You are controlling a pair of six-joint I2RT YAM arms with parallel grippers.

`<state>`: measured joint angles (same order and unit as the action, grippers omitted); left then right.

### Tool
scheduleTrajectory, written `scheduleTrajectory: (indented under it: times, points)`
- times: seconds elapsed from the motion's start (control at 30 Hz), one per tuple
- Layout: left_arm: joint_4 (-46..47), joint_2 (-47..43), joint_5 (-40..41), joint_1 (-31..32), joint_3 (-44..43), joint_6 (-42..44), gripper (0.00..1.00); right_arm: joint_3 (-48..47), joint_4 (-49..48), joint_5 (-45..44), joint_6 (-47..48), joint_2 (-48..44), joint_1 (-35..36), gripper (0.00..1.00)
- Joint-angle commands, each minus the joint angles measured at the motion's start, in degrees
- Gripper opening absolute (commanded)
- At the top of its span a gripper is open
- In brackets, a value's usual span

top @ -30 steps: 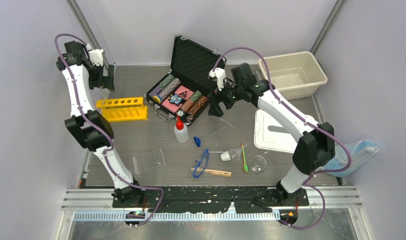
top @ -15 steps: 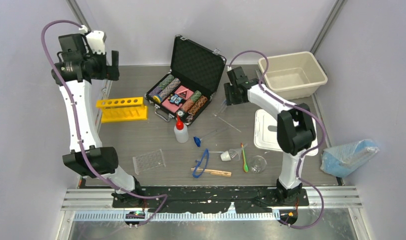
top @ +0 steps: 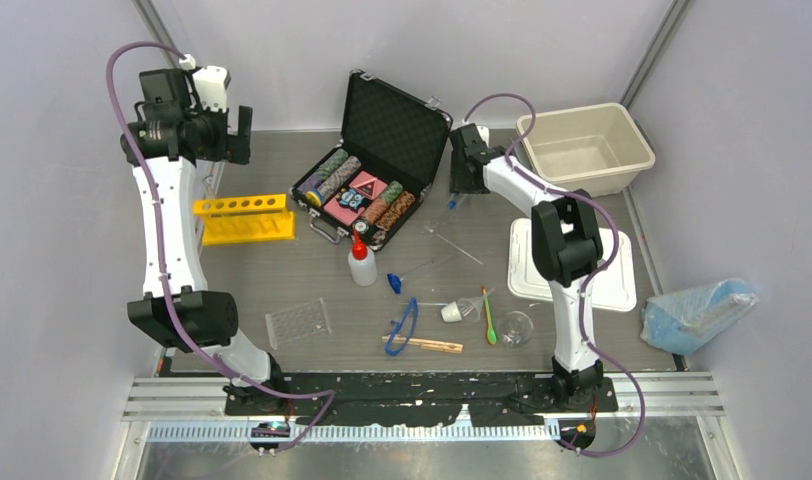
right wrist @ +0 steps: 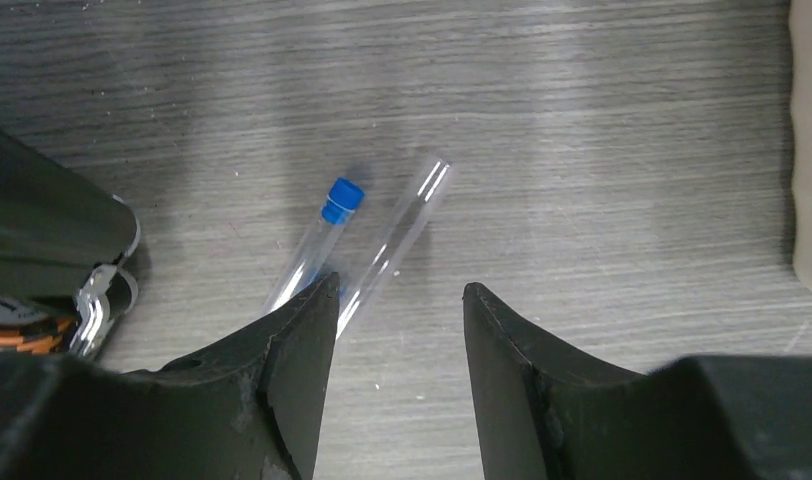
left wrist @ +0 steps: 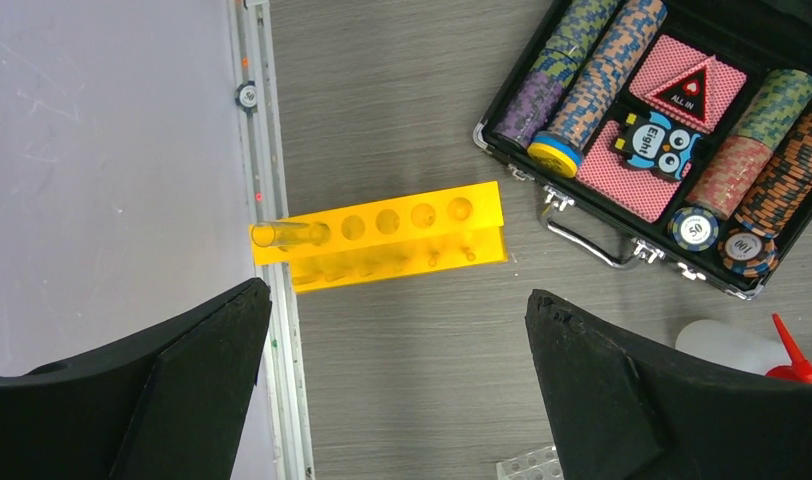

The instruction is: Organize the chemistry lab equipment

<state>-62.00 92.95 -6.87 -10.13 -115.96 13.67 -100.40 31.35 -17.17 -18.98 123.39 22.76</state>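
My right gripper (top: 460, 186) is open, low over a blue-capped tube (right wrist: 320, 232) and an uncapped clear tube (right wrist: 399, 232) lying right of the case; its left finger (right wrist: 292, 370) overlaps both. My left gripper (top: 233, 135) is open and empty, high above the yellow tube rack (top: 244, 218), which holds one clear tube (left wrist: 287, 235) at its left end. The red-capped squeeze bottle (top: 361, 262), another blue-capped tube (top: 407, 275), clear tube rack (top: 298, 322), blue goggles (top: 404, 325), wooden clamp (top: 422, 344), green spatula (top: 489, 320) and small funnel (top: 454, 311) lie at the front.
The open black case of poker chips (top: 367, 180) stands at the back centre. A beige bin (top: 582, 150) is at the back right with a white lid (top: 567, 265) in front of it. A blue bag (top: 697, 310) lies far right. A metal rail (left wrist: 272, 380) runs along the left edge.
My right arm has folded back, bringing its gripper from the case's edge to over the two tubes. My left wrist has risen and shifted slightly right.
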Motion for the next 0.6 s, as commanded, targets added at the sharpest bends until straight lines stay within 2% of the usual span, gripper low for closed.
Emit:
scheduleTrajectory:
  times: [0.0,0.37,0.57]
  points:
    - [1.0,0.8,1.9,-0.1,-2.0,0.5,1.0,-4.2,-1.3,-1.9,-2.8,2.8,0.2,0.54]
    - [1.1,1.7,2.5,-0.1,-2.7,1.3,1.0,-2.3,-0.9,-1.8,-3.4,5.7,0.3,0.5]
    - [1.1,1.7,2.3,-0.1,-3.2,1.4,1.0,1.8,0.5,-2.0,-3.1,3.3,-0.1,0.42]
